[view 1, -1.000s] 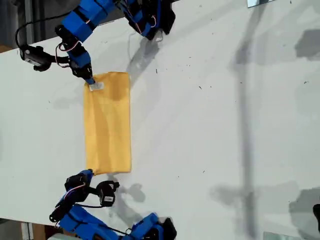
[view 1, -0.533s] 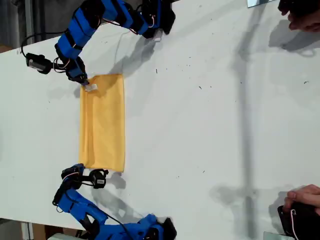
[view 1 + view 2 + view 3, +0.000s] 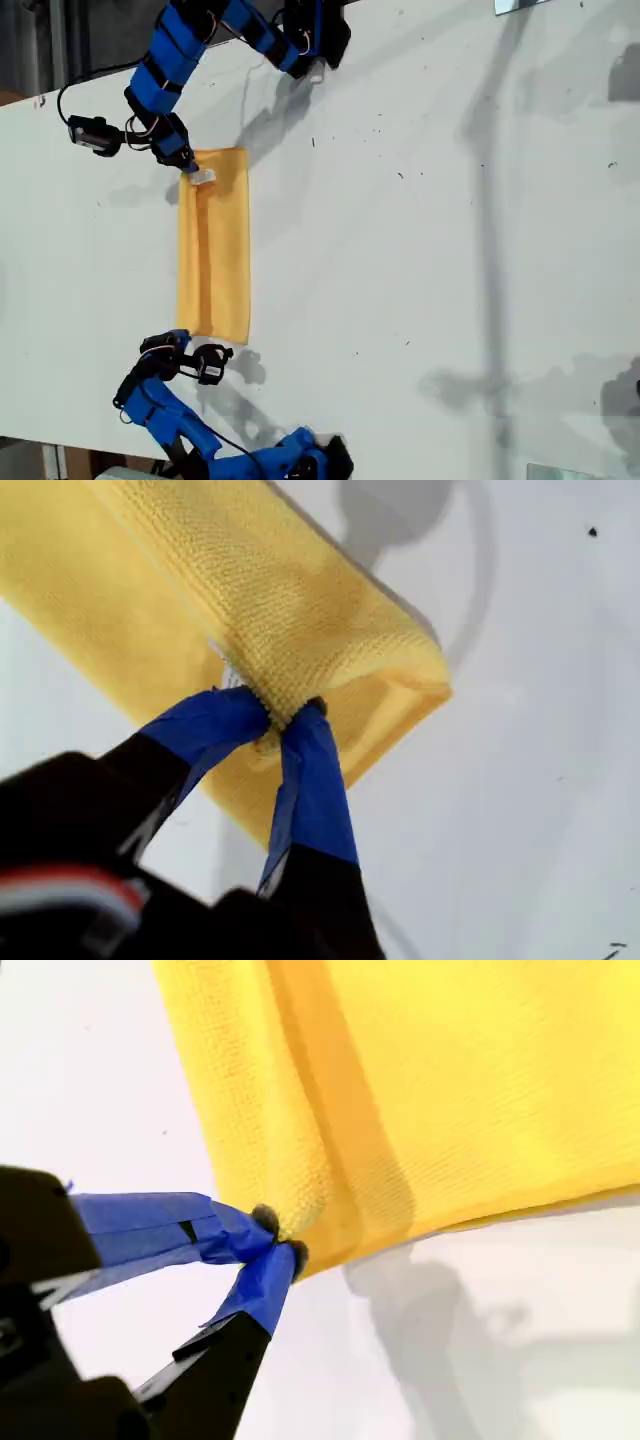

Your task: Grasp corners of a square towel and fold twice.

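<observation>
The white table [image 3: 420, 250] has much bare surface toward the exterior view's right, so there is free room on that side for carrying the cloth across. The towel [image 3: 215, 250] lies near the exterior view's left as a long strip. It is narrower than half a second ago, because its left edge has shifted rightward with both claws. I judge that the second fold is under way, not finished.

My first gripper [image 3: 190, 167] is clenched on the corner at the upper end of the strip, with cloth bunched between its blue fingers. My second gripper [image 3: 182, 342] pinches the corner at the lower end in the same way. The small white tag [image 3: 204, 177] sits just beside my first gripper; whether the claw also catches it I cannot say, as the wrist view is unclear there
</observation>
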`<action>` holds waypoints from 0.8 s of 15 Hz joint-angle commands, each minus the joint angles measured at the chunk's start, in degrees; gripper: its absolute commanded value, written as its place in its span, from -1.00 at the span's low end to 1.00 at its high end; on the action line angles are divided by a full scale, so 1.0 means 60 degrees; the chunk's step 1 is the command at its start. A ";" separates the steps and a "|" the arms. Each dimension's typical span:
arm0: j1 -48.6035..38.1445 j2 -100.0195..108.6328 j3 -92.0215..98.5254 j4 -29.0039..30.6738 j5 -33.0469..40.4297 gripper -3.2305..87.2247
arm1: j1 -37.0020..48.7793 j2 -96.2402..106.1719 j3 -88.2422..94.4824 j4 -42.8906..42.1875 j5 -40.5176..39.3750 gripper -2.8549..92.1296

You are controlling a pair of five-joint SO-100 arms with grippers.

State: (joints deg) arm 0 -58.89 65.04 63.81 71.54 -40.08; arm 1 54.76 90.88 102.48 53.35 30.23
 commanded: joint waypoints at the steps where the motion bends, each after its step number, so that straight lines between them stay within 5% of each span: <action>1: 0.0967 0.2300 0.2358 -0.1113 -0.0527 -0.94 | -0.0527 0.1904 0.1670 -0.0249 0.0366 -0.94; 4: 0.1553 0.3867 0.5083 -0.2256 -0.0820 -0.94 | -0.0879 0.3267 0.3999 -0.0718 0.0791 -0.94; 7: 0.1450 0.3882 0.5288 -0.2402 -0.0703 -0.94 | -0.0967 0.3296 0.4336 -0.0894 0.0850 -0.94; 9: 0.1406 0.3765 0.5083 -0.2256 -0.0586 -0.90 | -0.1069 0.3252 0.4336 -0.0820 0.0981 -0.60; 12: 0.1172 0.3735 0.4995 -0.2021 -0.0498 -0.74 | -0.0952 0.3735 0.4570 -0.0791 0.1055 -0.43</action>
State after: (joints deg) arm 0 -50.62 85.17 95.80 58.71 -43.51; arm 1 48.34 109.16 129.99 48.69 35.95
